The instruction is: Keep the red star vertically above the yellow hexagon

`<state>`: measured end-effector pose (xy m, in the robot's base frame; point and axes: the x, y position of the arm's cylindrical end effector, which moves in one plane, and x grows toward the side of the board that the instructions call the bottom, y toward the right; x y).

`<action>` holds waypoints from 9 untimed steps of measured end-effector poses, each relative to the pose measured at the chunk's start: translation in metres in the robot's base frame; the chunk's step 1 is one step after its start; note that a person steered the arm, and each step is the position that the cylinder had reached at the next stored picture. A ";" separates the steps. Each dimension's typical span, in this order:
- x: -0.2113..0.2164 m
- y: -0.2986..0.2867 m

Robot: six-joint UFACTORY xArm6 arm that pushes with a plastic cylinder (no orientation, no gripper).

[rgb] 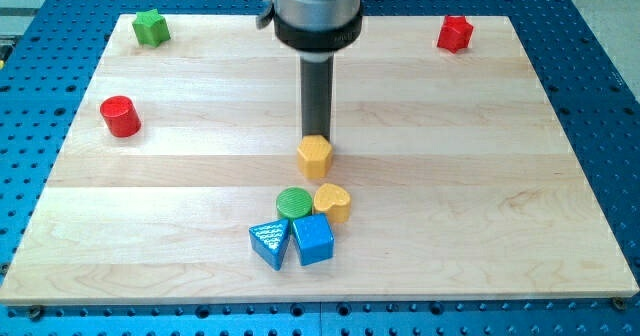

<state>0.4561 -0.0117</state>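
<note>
My tip [318,136] (bare rod, holding nothing) touches the yellow hexagon [314,156] from the far side; pushing down-view risks ramming the green cylinder [294,203], far from the red star [455,33].

You have only one camera here, so no second view shares any part of the scene. It sits above the near edge of the wooden board [500,226] and looks down and away from you at a slant: the board's near edge spans almost the full width of the picture, while its far edge looks shorter. It stands far enough back that you see the whole board, with the blue perforated table [600,76] showing on the left, right and near sides. The arm's housing [318,11] enters from the far side (cut off by the picture's upper edge), so you never see the arm's base.
</note>
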 end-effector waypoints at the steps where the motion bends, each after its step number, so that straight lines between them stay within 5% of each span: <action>1: 0.031 -0.006; 5: -0.116 0.299; 7: -0.250 0.280; 9: -0.214 0.132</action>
<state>0.2422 0.1206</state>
